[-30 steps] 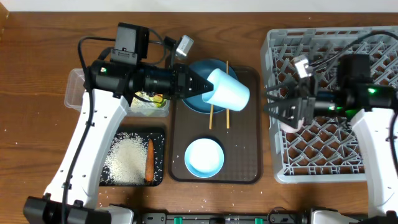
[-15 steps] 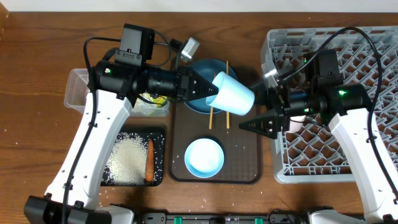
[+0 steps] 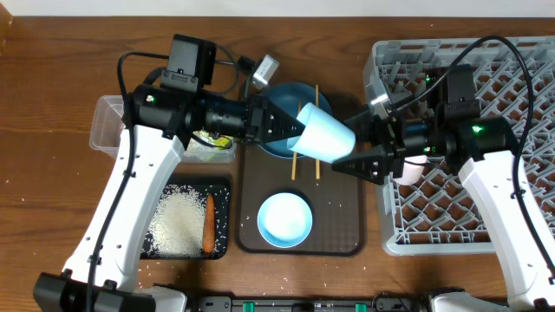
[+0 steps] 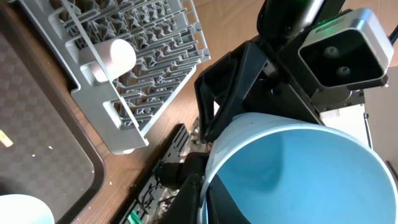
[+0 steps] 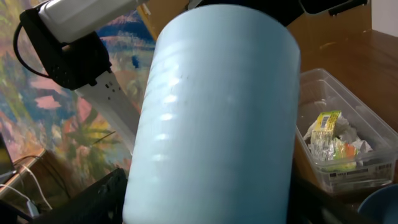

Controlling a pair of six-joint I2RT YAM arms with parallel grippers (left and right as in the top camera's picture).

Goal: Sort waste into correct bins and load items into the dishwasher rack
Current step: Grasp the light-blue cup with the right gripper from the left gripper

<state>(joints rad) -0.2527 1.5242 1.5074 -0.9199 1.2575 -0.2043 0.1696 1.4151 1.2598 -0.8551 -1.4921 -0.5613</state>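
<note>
My left gripper [image 3: 293, 130] is shut on the rim of the light blue cup [image 3: 328, 136], holding it tipped sideways above the brown serving tray; one finger is inside the rim [image 4: 208, 193]. My right gripper [image 3: 347, 143] reaches in from the dishwasher rack [image 3: 520, 217], and its fingers [image 5: 93, 199] straddle the cup's closed end [image 5: 217, 112], close to its wall. The pink cup [image 3: 410, 170] lies in the rack. The dark blue plate [image 3: 282, 94] and chopsticks [image 3: 317, 95] sit partly under the held cup. The light blue bowl [image 3: 284, 218] rests on the tray.
The brown serving tray [image 3: 338, 225] lies between the arms. The clear tub [image 3: 104, 121] at the left holds the yellow-green wrapper [image 3: 208, 139]. The black tray [image 3: 221, 186] holds rice [image 3: 176, 224] and the carrot [image 3: 208, 224]. Grains are scattered on the table's front left.
My right gripper has swung left from over the rack to the cup's closed end, and its jaws have narrowed. My left gripper has carried the cup slightly to the right.
</note>
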